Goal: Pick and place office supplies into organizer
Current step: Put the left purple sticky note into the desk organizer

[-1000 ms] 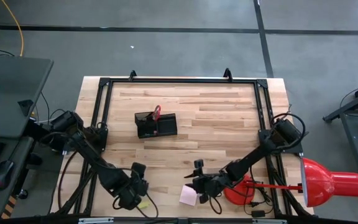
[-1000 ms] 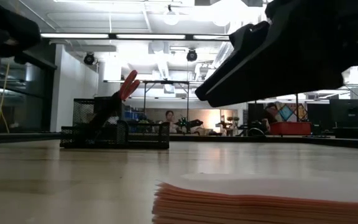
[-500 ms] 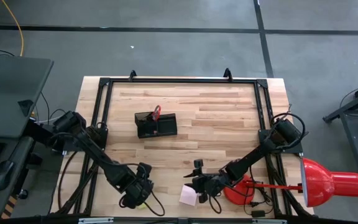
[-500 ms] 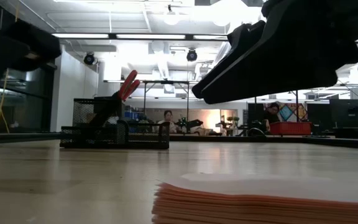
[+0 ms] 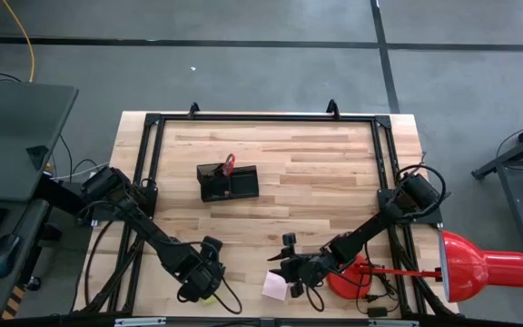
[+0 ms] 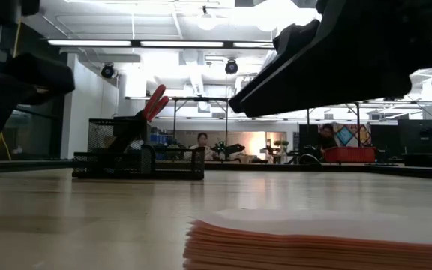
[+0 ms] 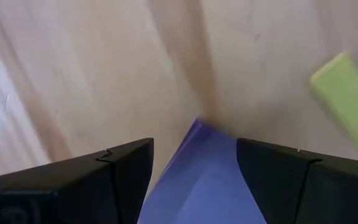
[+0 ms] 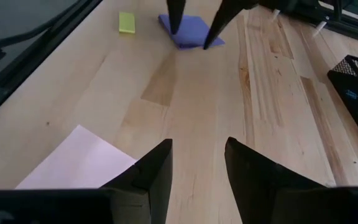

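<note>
The blue-purple note pad [image 8: 188, 31] lies flat near the table's near edge, with the yellow eraser [image 8: 126, 22] beside it. My left gripper [image 5: 202, 282] is open and points down at the pad [image 7: 197, 180], one finger on either side of a corner. The pink note pad [image 5: 275, 285] lies flat to the right of it. My right gripper [image 5: 289, 268] is open and hovers just beyond the pink pad [image 8: 73, 165]. The black organizer [image 5: 228, 183] stands mid-table with the red-handled scissors [image 5: 229, 164] upright in it. The pens do not show. My left gripper comes from above at the blue-purple pad's corner [image 7: 197, 124], open fingers [image 8: 176, 25] astride it. The pad lies flat on the table. I cannot tell whether the fingertips touch it.
A red desk lamp stands at the near right, its round base [image 5: 348, 277] just right of my right gripper and its shade [image 5: 484, 266] off the table's edge. A black frame [image 5: 266, 118] runs around the table. Bare wood lies between the pads and the organizer [image 6: 137, 154].
My left gripper has come down a short way, over the blue-purple pad and eraser. My right arm has kept still, and the pads have not moved.
</note>
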You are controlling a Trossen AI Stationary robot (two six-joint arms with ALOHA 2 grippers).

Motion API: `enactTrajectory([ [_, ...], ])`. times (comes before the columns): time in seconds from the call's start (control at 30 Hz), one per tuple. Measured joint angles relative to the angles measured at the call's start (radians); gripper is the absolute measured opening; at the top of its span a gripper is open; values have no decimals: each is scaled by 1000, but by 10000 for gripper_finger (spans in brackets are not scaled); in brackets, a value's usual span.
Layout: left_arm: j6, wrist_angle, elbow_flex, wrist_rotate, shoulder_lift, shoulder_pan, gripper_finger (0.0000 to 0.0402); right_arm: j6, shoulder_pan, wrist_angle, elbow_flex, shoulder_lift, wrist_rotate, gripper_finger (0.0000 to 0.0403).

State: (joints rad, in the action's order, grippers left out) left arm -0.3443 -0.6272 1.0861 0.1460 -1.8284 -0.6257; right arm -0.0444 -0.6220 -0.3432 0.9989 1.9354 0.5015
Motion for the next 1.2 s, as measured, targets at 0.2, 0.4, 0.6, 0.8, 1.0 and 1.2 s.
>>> enactTrajectory([
  [0.2,24,-22,-1,-11,-6,12,220,1,2,-8,0,0,-1,138],
  [0.4,41,-24,13,-66,-5,24,220,0,7,-22,0,0,-22,138],
  [0.6,77,-41,14,-76,-5,24,220,0,9,-21,0,0,-24,138],
  [0.8,69,-80,14,-52,-5,24,220,1,9,-22,0,0,-24,138],
  [1.0,74,-47,14,-48,-5,24,220,1,9,-22,0,0,-25,138],
  [1.2,66,5,-22,-52,-1,24,220,1,9,-22,0,0,-26,138],
])
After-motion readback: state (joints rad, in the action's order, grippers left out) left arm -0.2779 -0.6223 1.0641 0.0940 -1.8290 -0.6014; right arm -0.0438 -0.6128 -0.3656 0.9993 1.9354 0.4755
